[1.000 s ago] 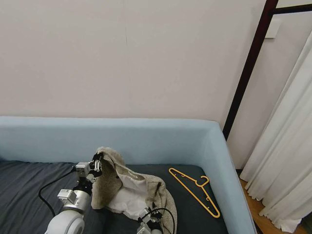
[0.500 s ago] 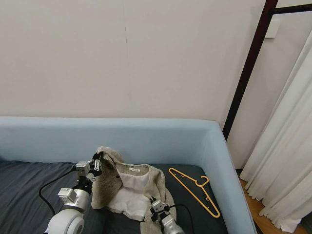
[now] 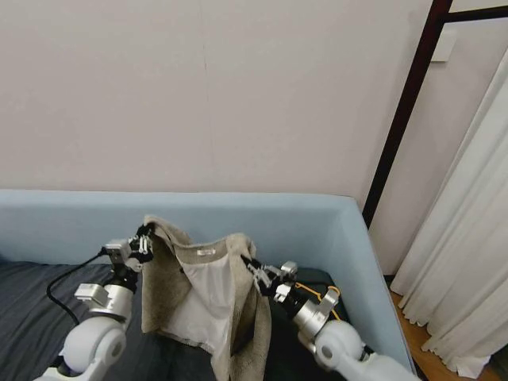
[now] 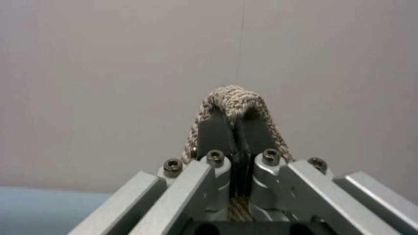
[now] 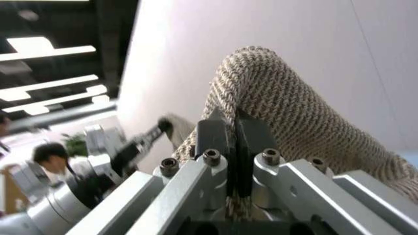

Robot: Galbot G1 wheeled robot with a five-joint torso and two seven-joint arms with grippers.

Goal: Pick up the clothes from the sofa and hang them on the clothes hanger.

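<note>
Surroundings: I see the sofa (image 3: pixel 278 216) backing the cardigan (image 3: pixel 202 305), a dark pole (image 3: pixel 401 119) at 2 o'clock and a curtain (image 3: pixel 468 262) at 4 o'clock. My right arm covers part of the hanger (image 3: pixel 332 292).
Count: one cardigan, one hanger, two grippers.
Left gripper (image 3: pixel 145 242): clenched on the knit's 10 o'clock corner.
Right gripper (image 3: pixel 255 274): clamped on its 2 o'clock edge.
Cardigan: held up, spread between both.
Change: a second ago it hung from the left gripper; both grippers have risen.
</note>
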